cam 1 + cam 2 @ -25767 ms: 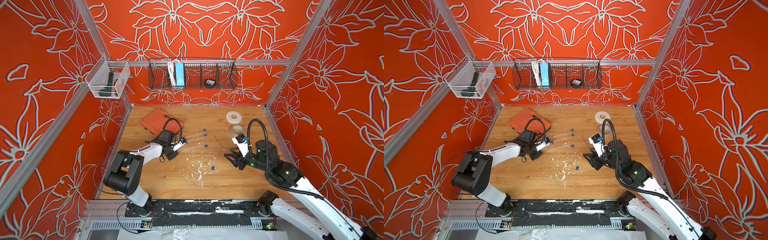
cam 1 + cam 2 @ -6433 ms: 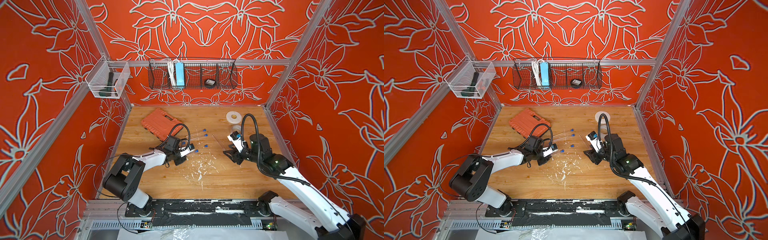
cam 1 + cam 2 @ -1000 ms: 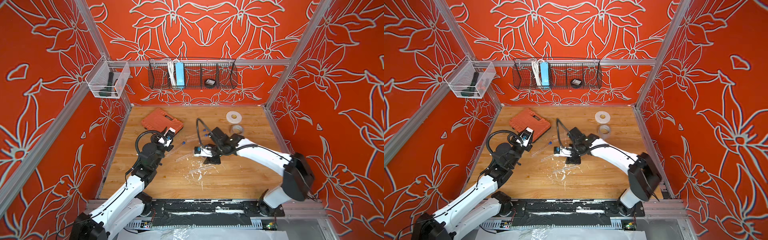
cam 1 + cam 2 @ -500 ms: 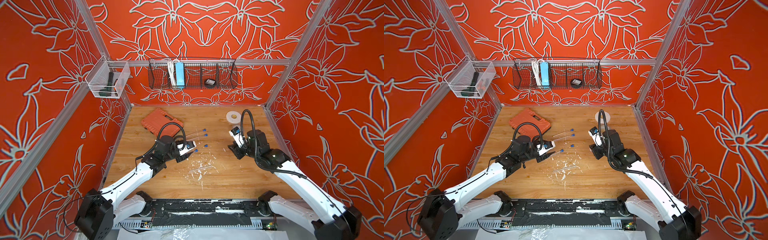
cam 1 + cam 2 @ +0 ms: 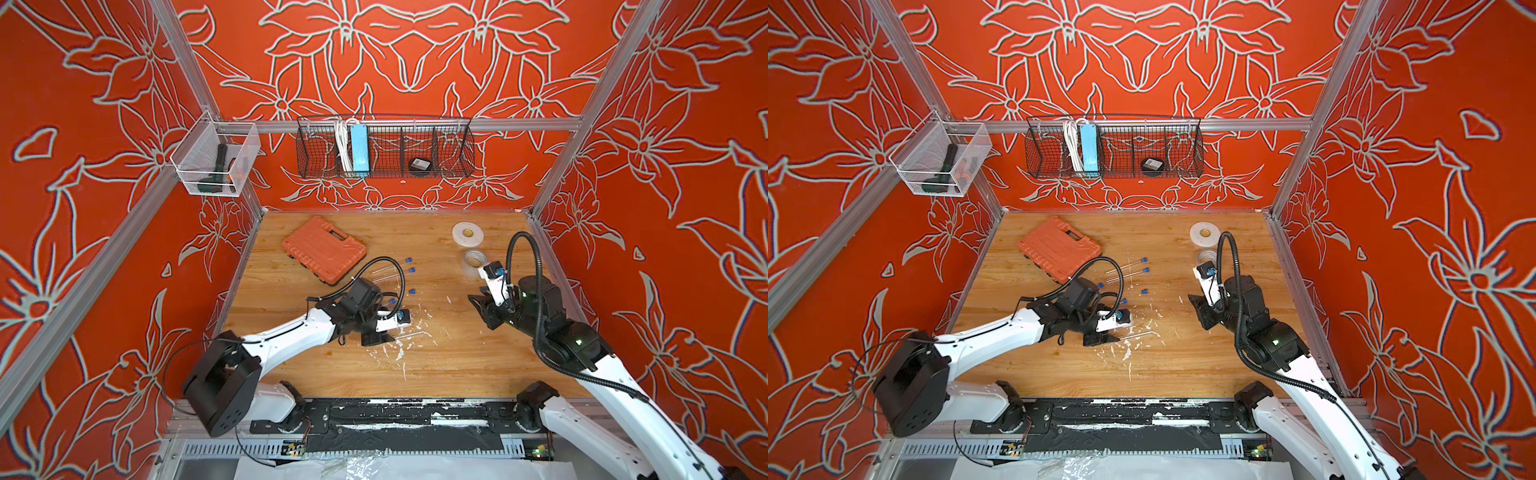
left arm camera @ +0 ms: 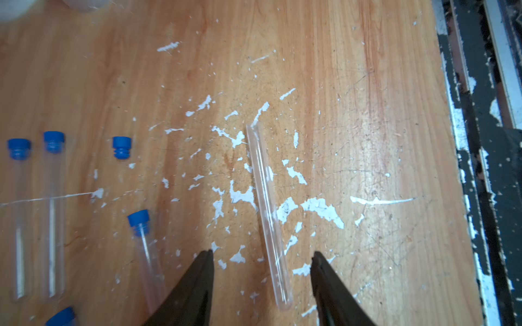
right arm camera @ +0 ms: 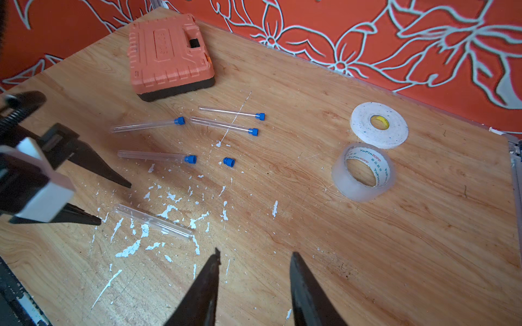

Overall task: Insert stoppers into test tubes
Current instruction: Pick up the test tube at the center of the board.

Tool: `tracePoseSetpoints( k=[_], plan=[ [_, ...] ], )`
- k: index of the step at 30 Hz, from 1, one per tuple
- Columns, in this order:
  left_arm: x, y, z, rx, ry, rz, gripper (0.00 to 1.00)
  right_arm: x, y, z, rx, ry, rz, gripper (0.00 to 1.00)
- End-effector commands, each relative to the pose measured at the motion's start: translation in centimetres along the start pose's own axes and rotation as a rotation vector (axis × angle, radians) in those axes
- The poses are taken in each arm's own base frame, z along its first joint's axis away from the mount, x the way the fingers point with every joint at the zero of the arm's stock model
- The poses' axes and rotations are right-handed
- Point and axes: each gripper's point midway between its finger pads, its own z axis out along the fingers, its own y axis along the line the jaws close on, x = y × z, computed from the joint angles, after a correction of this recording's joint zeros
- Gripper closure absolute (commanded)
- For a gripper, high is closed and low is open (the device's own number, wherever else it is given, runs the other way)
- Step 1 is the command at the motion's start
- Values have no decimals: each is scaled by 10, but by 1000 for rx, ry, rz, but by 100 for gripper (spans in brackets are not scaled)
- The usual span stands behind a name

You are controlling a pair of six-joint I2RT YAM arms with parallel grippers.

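Observation:
A bare test tube [image 6: 268, 217] lies on the wooden table [image 5: 457, 357] among white flecks, its mouth away from my left gripper. My left gripper [image 6: 262, 251] is open and straddles the tube's closed end without touching it; both top views show this [image 5: 388, 330] [image 5: 1115, 332]. Several stoppered test tubes [image 7: 155, 155] lie just behind, each with a blue stopper [image 7: 191, 159] in its mouth. One loose stopper [image 7: 228, 161] [image 5: 412, 291] sits beside them. My right gripper [image 7: 255, 252] [image 5: 478, 309] hangs open and empty at the right, apart from everything.
An orange tool case [image 5: 324, 249] lies at the back left. A white tape roll [image 5: 467, 235] and a clear tape roll [image 7: 363, 172] sit at the back right, near my right arm. A wire basket [image 5: 384, 147] hangs on the back wall.
My left gripper has moved from the stoppered tubes toward the table's front, over the bare tube, and its jaws stand wider. My right gripper has moved to the right and toward the front in the last half second.

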Motion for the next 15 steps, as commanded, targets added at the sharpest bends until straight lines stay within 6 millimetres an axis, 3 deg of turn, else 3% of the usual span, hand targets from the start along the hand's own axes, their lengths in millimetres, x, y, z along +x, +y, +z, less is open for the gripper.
tracePoseSetpoints(
  k=[1, 15],
  plan=[
    [12, -1, 11, 10, 117, -32, 52, 9, 2, 0, -6, 24, 9, 58],
    [15, 1, 44, 16, 238, -100, 60, 15, 2, -4, -5, 32, -8, 57]
  ],
)
